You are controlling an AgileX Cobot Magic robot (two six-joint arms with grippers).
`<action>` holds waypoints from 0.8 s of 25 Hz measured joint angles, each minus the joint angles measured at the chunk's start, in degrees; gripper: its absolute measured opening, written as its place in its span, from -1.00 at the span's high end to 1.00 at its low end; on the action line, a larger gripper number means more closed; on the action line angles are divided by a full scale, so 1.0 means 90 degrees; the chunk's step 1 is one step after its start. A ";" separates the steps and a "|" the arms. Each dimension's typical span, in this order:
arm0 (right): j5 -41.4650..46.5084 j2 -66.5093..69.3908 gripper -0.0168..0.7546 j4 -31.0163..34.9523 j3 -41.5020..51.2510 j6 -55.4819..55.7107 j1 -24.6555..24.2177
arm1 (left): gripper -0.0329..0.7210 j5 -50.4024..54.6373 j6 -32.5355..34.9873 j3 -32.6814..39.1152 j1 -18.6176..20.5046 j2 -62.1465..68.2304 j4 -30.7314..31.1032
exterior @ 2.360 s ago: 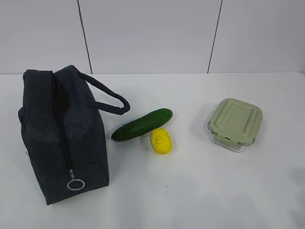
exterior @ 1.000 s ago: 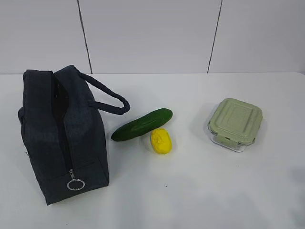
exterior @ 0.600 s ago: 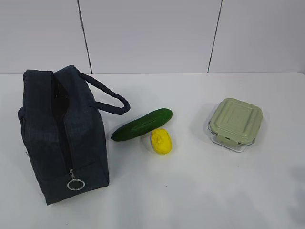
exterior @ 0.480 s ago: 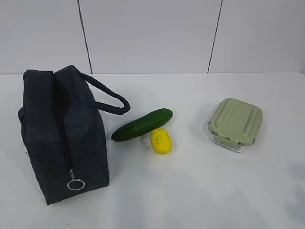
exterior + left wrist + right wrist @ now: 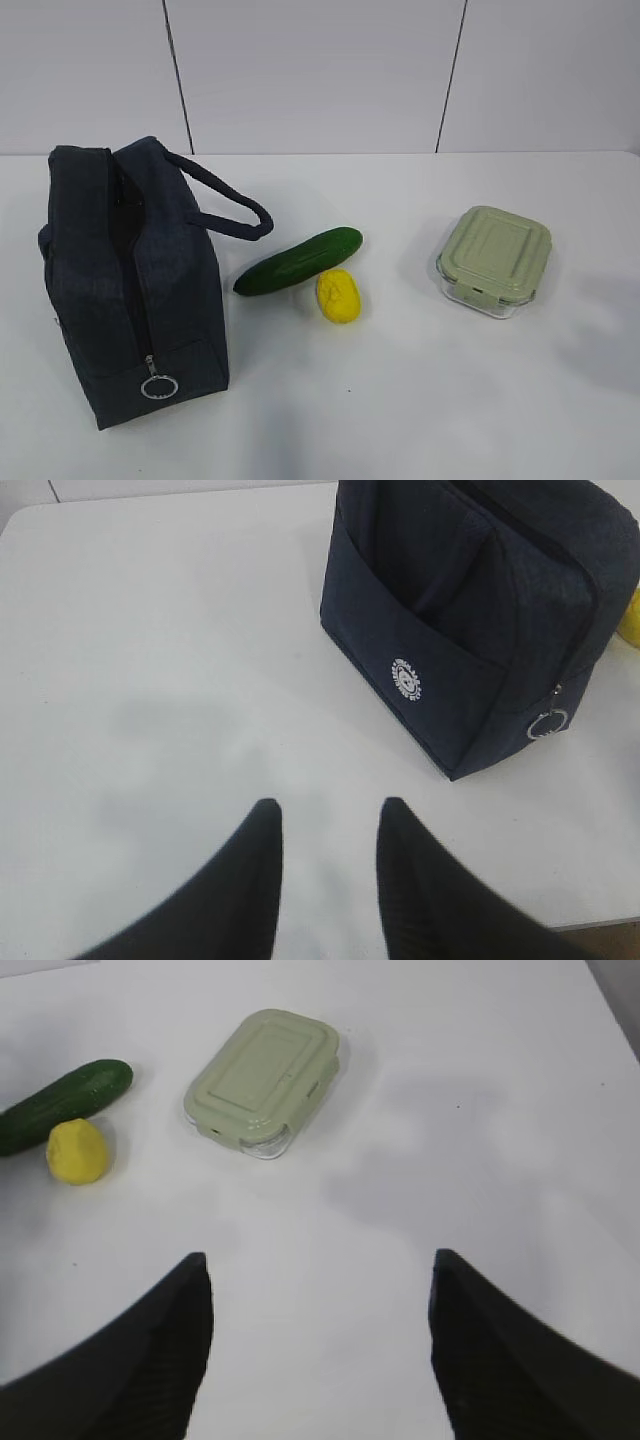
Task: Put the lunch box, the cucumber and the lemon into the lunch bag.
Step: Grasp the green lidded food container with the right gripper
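Note:
The navy lunch bag (image 5: 130,280) stands upright at the left, its top zipper open and its ring pull low on the front. To its right lies the dark green cucumber (image 5: 298,261), with the yellow lemon (image 5: 339,295) touching its near side. The lunch box (image 5: 494,259), glass with a pale green lid, sits at the right. No arm shows in the exterior view. My left gripper (image 5: 326,810) hovers open over bare table, the lunch bag (image 5: 470,620) ahead to its right. My right gripper (image 5: 320,1258) is open wide above the table, with the lunch box (image 5: 262,1080), lemon (image 5: 77,1152) and cucumber (image 5: 60,1105) ahead.
The white table (image 5: 420,400) ends at a pale panelled wall (image 5: 320,70) behind. The table's left and far edges show in the left wrist view. A faint shadow lies on the table at the right, near the lunch box.
The objects have not moved. A soft shadow has spread over the table at the right edge of the exterior view.

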 joint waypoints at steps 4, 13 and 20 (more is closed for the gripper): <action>-0.0385 0.0868 -0.38 0.0458 -0.0201 0.0149 0.0000 | 0.29 0.0000 0.0000 0.0000 0.0000 0.0000 0.0000; -0.0784 0.2948 -0.38 0.1590 -0.0713 0.0185 0.0000 | 0.29 0.0000 0.0000 0.0000 0.0000 0.0000 0.0000; -0.0863 0.4289 -0.38 0.2169 -0.1247 0.0127 0.0000 | 0.29 0.0000 0.0000 0.0000 0.0000 0.0000 0.0000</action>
